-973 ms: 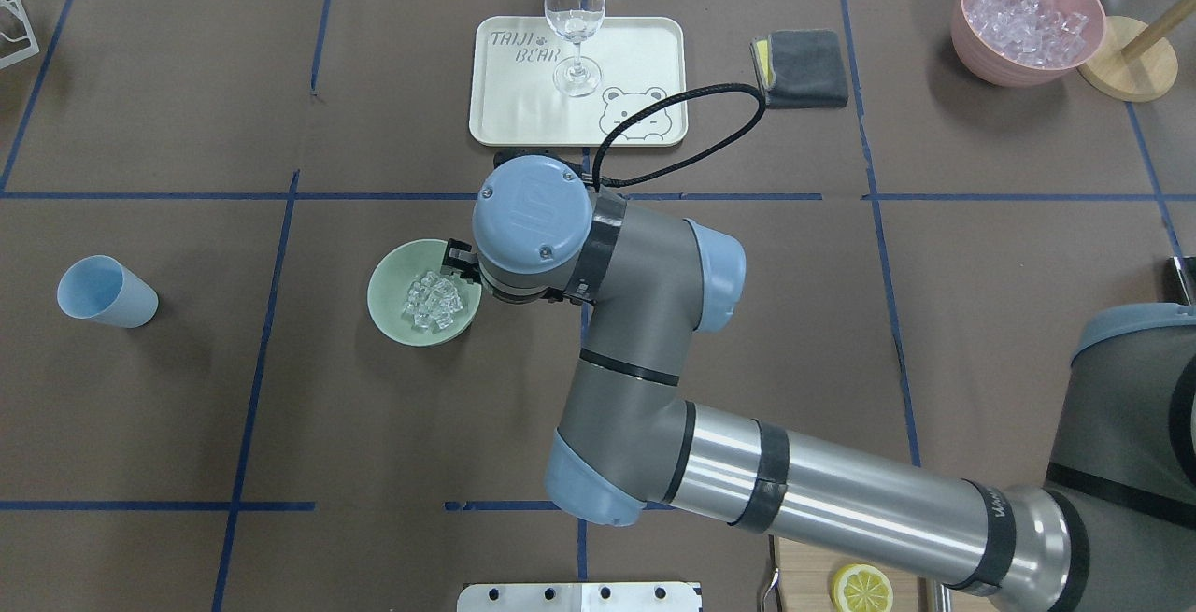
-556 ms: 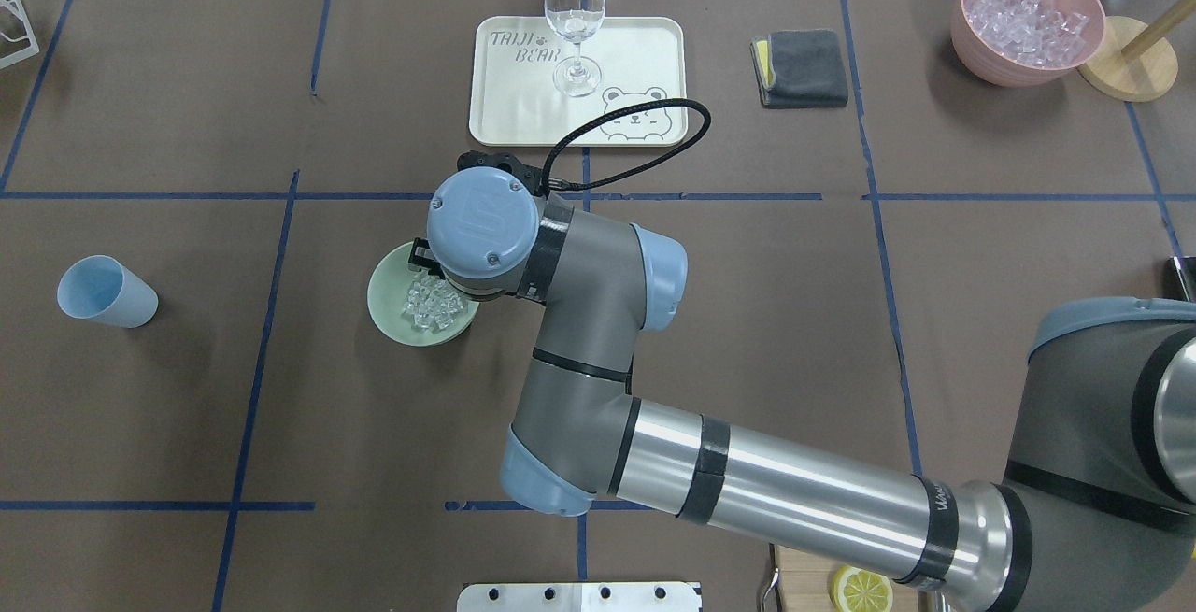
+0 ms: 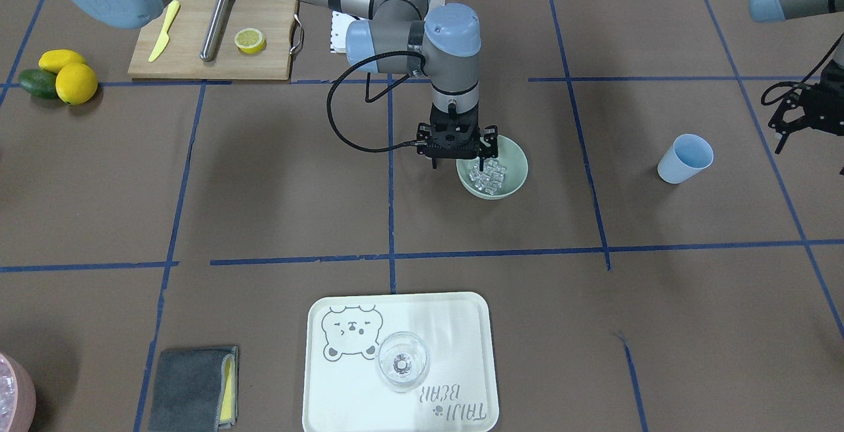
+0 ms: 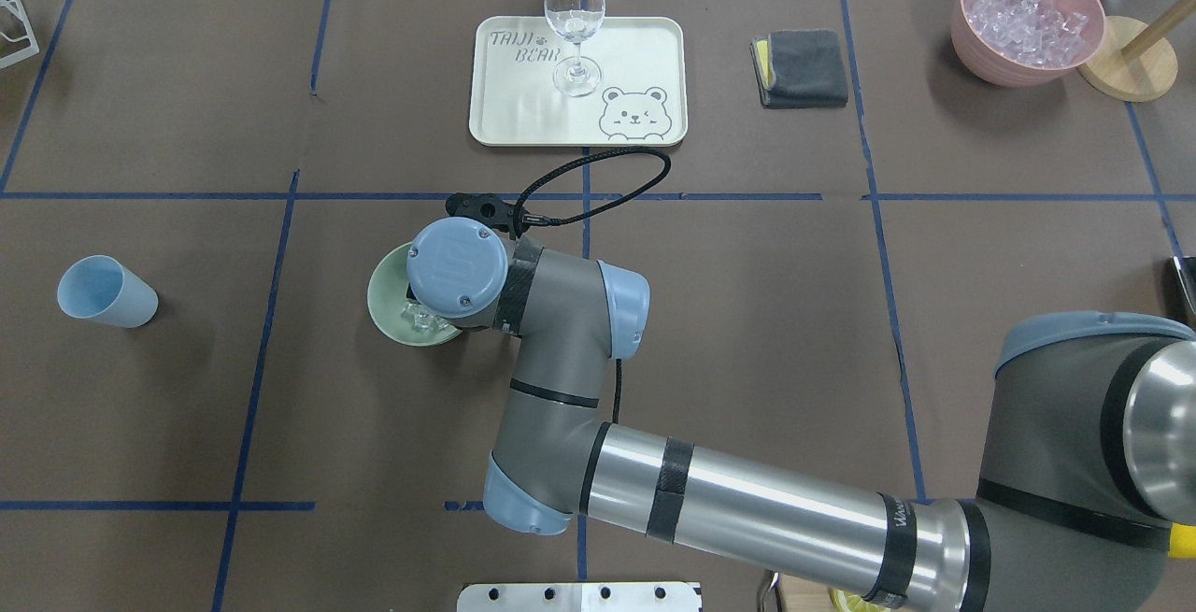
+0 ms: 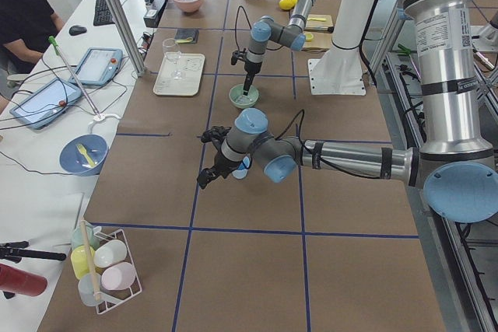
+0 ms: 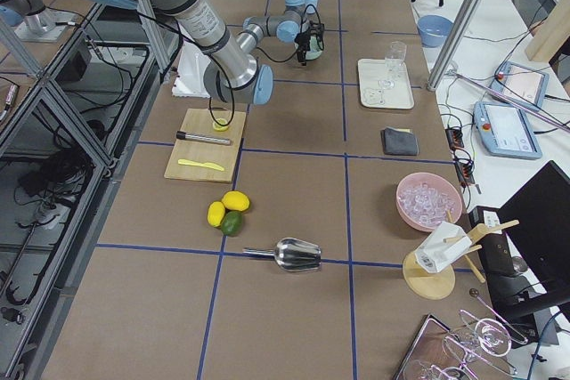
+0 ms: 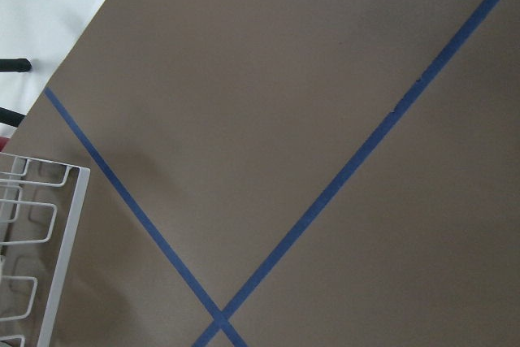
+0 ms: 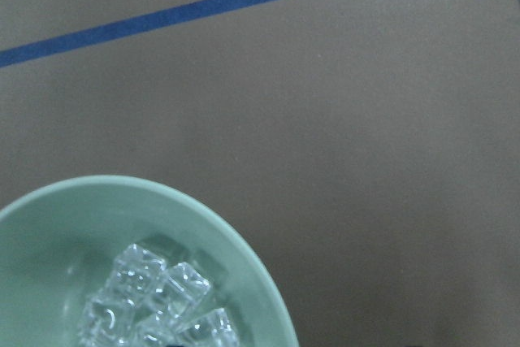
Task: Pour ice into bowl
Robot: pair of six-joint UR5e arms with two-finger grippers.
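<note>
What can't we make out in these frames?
- Front-facing: too small to tell whether the right gripper touches the bowl.
- Overhead: the right arm's wrist hides that gripper and covers most of the bowl and the ice.
- Left gripper: small, at the front-facing view's right edge, so open or shut is unclear.
- Right wrist-mounted: the bottom edge cuts off the bowl, so the ice can't be counted.

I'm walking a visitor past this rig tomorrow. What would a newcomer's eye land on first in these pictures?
First, the long silver-and-grey right arm stretched across the table's middle, its right gripper hanging at the edge of the pale sage-green round bowl holding small clear ice cubes. Next, the clear wine glass upright on the cream bear-print tray at the far side, and the pink bowl heaped with ice at the far right.
</note>
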